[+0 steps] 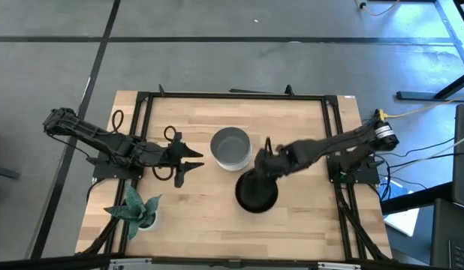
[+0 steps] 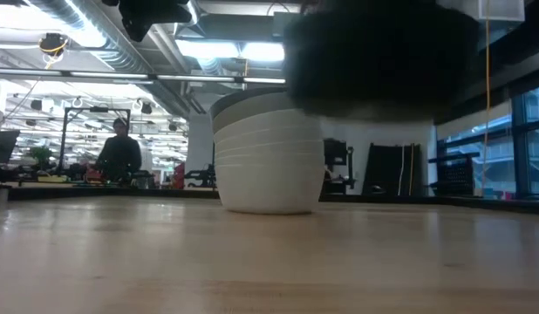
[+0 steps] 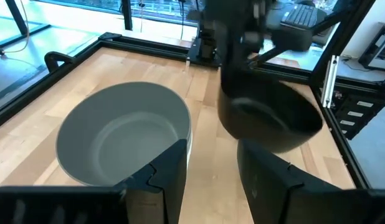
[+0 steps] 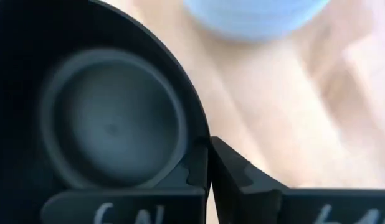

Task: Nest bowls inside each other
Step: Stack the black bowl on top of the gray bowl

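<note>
The right hand [image 1: 260, 166] is closed on the rim of the black bowl [image 1: 256, 192]; in the right wrist view one finger is inside the black bowl [image 4: 99, 118] and the other finger [image 4: 242, 177] is outside, with the wall pinched between them. The low view shows this bowl [image 2: 378, 57] lifted clear above the worktop [image 2: 269, 262], near the stack. The stack of bowls [image 1: 230, 148] stands near the middle of the worktop [image 1: 292, 120], just beside the black bowl. From the side the stack [image 2: 269, 157] shows several white rims one inside the other, and the inner bowl on top looks grey [image 3: 124, 134].

The left hand [image 1: 188, 161] is open; its two dark fingers [image 3: 174, 180] are apart, and it hangs beside the stack, on the side away from the black bowl. A small green plant [image 1: 134, 208] stands at the corner of the worktop near the left arm. Far behind, a person [image 2: 119, 153] stands in the room.
</note>
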`<state>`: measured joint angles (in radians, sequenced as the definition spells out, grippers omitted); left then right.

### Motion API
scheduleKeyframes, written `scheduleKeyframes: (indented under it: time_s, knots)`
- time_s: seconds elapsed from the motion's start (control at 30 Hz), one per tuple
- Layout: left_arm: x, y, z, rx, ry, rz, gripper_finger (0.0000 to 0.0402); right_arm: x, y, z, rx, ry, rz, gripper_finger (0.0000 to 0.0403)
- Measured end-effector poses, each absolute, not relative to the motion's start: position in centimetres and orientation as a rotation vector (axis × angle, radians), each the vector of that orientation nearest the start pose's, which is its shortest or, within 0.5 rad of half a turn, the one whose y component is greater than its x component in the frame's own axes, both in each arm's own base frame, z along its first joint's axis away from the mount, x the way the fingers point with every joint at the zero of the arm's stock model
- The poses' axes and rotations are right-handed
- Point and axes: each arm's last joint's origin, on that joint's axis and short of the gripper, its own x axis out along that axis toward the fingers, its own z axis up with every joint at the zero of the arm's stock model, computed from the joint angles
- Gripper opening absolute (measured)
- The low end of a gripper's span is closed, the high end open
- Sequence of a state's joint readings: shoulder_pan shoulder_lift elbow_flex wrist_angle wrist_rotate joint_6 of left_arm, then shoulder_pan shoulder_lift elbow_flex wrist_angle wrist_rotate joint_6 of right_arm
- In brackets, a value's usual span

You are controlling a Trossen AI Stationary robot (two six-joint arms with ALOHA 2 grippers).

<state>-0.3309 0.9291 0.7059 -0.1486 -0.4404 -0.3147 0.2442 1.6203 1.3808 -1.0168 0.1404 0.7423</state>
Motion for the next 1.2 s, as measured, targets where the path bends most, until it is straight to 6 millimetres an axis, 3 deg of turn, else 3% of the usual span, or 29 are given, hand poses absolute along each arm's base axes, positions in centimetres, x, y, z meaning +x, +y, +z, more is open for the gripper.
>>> scheduleKeyframes:
  time_s: [0.27,0.47,0.63,0.8,1.2]
  knots:
    - [19.5,-5.4,28.6,-0.175,0.317,0.16,0.0136,32.2,2.0,35.5,0.377,0.996,-0.35,0.0006]
    - [19.5,-5.4,28.6,-0.175,0.317,0.16,0.0136,32.1,-2.1,38.2,0.353,0.913,-0.393,0.0006]
    - [19.5,-5.4,28.6,-0.174,0.317,0.16,0.0136,32.2,-4.3,38.2,0.363,0.889,-0.432,0.0006]
    - [19.5,-5.4,28.6,-0.174,0.317,0.16,0.0136,34.0,-5.5,37.1,0.351,0.866,-0.38,0.0006]
    - [19.5,-5.4,28.6,-0.192,0.316,0.163,0.0136,37.0,-8.2,32.3,0.337,1.007,-0.385,0.0006]
